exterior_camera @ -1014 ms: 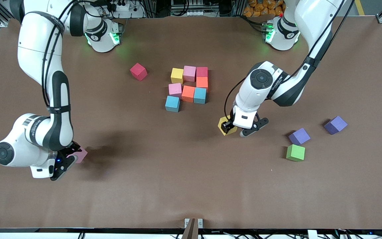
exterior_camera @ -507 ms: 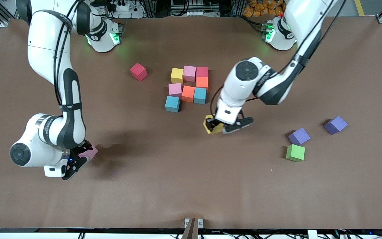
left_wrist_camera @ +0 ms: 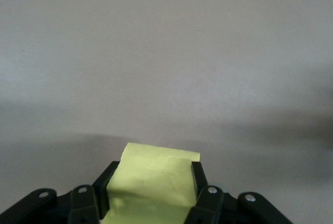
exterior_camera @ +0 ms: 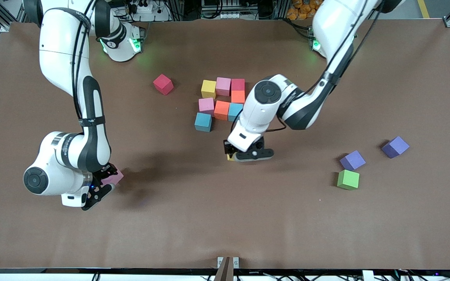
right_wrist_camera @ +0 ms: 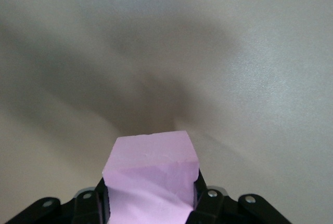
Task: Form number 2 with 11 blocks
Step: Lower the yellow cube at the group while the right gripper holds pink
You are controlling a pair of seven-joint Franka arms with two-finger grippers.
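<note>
8 blocks sit edge to edge near the middle of the bench [exterior_camera: 365, 226], forming the started number 2 [exterior_camera: 222, 102]. The row farthest from the front camera holds a yellow block [exterior_camera: 208, 88], a pink block [exterior_camera: 223, 86] and a red block [exterior_camera: 238, 84]. An orange block [exterior_camera: 238, 96] sits just nearer than that red block. The next row holds a 2nd pink block [exterior_camera: 206, 105], a 2nd orange block [exterior_camera: 221, 109] and a light blue block [exterior_camera: 233, 111], the last partly covered by the left arm. A 2nd light blue block [exterior_camera: 203, 121] lies nearest the camera, below the 2nd pink block.

The left gripper [exterior_camera: 233, 154] is over bare bench, nearer the camera than the group; its jaws are clenched on a 2nd yellow block [left_wrist_camera: 153, 185], of which only a sliver shows in the front view. The right gripper [exterior_camera: 103, 183] is over bare bench toward the right arm's end; its jaws grasp a 3rd pink block [right_wrist_camera: 151, 180].

1 loose red block [exterior_camera: 163, 84] lies apart from the group, toward the right arm's end. A green block [exterior_camera: 348, 179] lies toward the left arm's end, with 1 purple block [exterior_camera: 352, 160] just beside it, slightly farther from the camera, and another purple block [exterior_camera: 395, 146] a little way off.
</note>
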